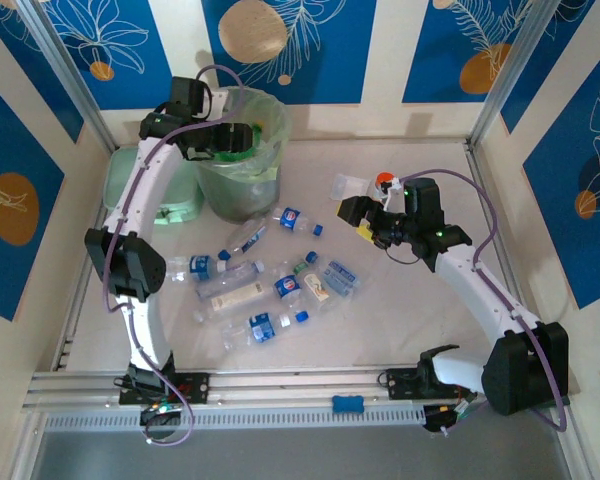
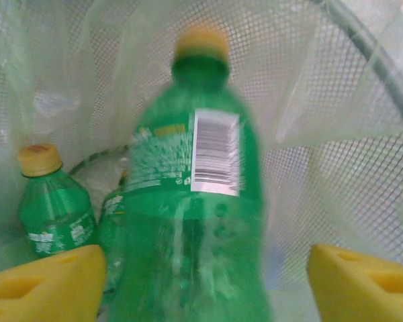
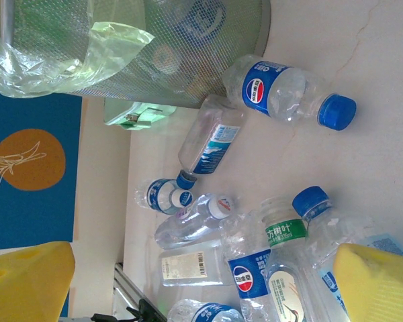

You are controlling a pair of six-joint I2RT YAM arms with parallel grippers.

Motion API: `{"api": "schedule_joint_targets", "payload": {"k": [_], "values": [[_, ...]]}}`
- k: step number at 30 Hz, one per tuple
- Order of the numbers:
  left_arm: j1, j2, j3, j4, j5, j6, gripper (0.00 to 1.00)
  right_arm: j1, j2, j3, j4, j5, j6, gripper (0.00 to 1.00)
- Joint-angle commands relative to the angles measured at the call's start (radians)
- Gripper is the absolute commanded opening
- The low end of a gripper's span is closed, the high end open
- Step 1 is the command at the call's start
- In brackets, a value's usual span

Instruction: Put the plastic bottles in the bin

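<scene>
My left gripper (image 1: 230,138) hangs over the round mesh bin (image 1: 242,150) with its pale green liner. In the left wrist view its yellow pads (image 2: 47,282) stand wide apart and a blurred green bottle (image 2: 195,201) with a yellow cap is between them, touching neither. Another green bottle (image 2: 54,208) lies in the bin (image 2: 349,168). Several clear bottles with blue labels (image 1: 260,285) lie scattered mid-table. My right gripper (image 1: 365,215) hovers open to their right, nothing between its fingers (image 3: 376,282). A blue-capped bottle (image 3: 289,90) lies beside the bin (image 3: 188,60).
A mint green box (image 1: 175,195) stands left of the bin. A small orange-capped jar (image 1: 383,181) and a clear flat container (image 1: 348,187) lie behind the right gripper. A metal rail (image 1: 280,385) runs along the near table edge.
</scene>
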Motion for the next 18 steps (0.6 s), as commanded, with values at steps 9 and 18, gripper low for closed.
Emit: {"api": "schedule_joint_targets", "payload": {"k": [9, 18], "values": [[-0.022, -0.154, -0.008, 0.047, -0.019, 0.019, 0.98, 0.017, 0.009, 0.002, 0.014, -0.001, 0.015, 0.99], [-0.144, -0.513, -0.469, 0.371, 0.053, -0.039, 0.99, 0.035, 0.104, 0.044, 0.048, -0.029, 0.021, 0.99]]}}
